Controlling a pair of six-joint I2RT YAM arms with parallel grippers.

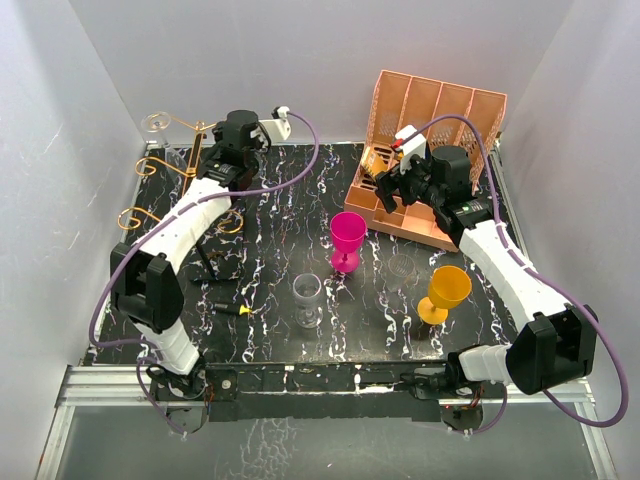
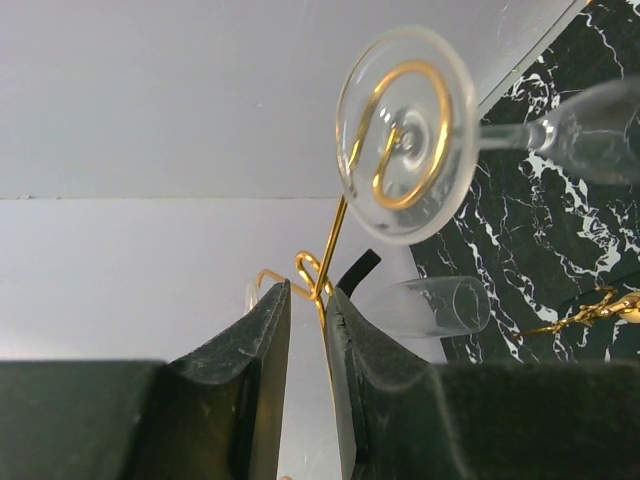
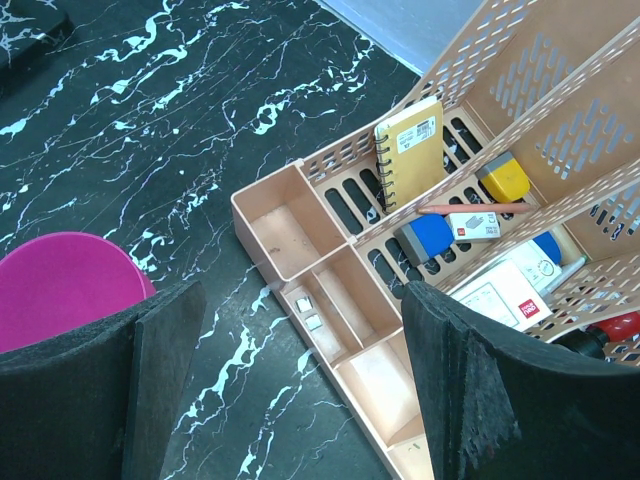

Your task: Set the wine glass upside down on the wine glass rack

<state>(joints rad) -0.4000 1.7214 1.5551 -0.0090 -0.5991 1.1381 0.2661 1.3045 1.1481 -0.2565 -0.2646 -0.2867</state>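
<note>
The gold wire rack (image 1: 160, 165) stands at the far left of the table. In the left wrist view a clear wine glass (image 2: 405, 135) hangs from one gold scroll by its round foot, bowl (image 2: 600, 130) to the right. A second clear glass (image 2: 430, 305) shows lower down. My left gripper (image 2: 308, 290) is beside the rack's wire, jaws a narrow gap apart with nothing held; it also shows in the top view (image 1: 208, 158). Another clear wine glass (image 1: 308, 298) stands upright mid-table. My right gripper (image 3: 300, 300) is wide open and empty over the organiser's front tray.
A salmon-pink file organiser (image 1: 440, 110) with a notebook and small items stands at the back right. A magenta glass (image 1: 348, 238) and an orange glass (image 1: 445, 292) stand upright on the black marble table (image 1: 270, 200). White walls close in the left, back and right.
</note>
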